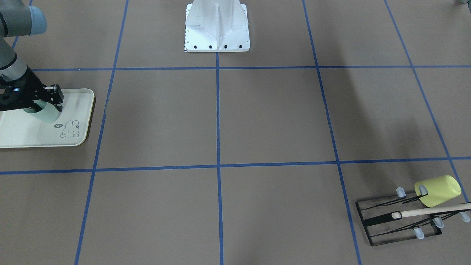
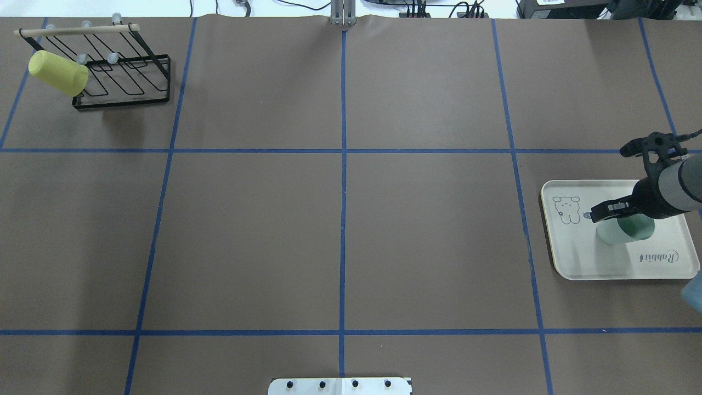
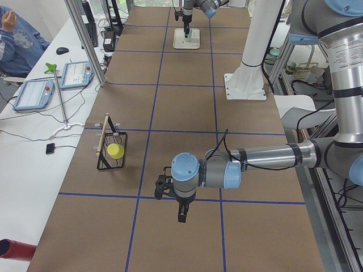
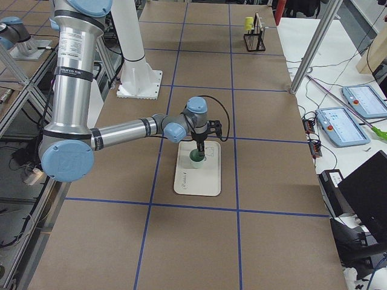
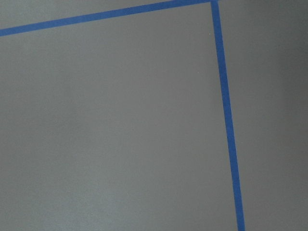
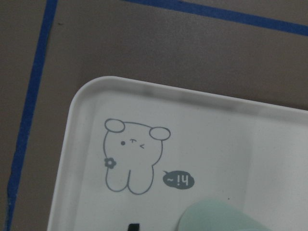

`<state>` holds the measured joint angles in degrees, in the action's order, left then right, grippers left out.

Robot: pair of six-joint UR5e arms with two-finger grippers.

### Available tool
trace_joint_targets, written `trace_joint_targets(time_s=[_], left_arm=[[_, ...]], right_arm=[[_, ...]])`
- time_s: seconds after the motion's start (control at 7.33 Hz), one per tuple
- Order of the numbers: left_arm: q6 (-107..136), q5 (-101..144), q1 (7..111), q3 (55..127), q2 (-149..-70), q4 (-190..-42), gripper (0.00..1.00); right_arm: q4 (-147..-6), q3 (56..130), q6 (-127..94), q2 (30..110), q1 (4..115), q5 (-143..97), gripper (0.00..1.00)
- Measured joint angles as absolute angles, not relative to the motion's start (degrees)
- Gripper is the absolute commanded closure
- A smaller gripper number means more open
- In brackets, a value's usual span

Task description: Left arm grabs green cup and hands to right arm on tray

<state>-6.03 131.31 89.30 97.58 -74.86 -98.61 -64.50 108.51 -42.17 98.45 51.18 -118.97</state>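
The green cup stands upright on the cream tray, beside its bunny drawing. My right gripper reaches down over the cup, and its fingers are opening at the cup's rim. The overhead view shows the cup, the gripper and the tray at the right edge. The right wrist view shows the cup's rim and the tray. My left gripper hangs over bare table, far from the tray. It shows only in the exterior left view, so I cannot tell whether it is open or shut.
A yellow-green cup hangs on a black wire rack with a wooden bar, at the far corner on my left side. The white robot base stands at the table's edge. Blue tape lines grid the brown table.
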Motion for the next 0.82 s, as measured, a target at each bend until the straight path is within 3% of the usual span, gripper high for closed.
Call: trace_joint_targets(time_s=[0.27,0.82], left_arm=[[-6.0,131.4,89.3,97.6,-74.9,-98.6,0.0],[-5.8,134.4,89.2,97.7,-74.9,-98.4,0.0]], right_arm=[[-66.0,111.4,-40.5,98.9,55.4,-122.1,0.0],[-85.7,115.4,-16.8,97.0,68.4,-126.0,0.0]])
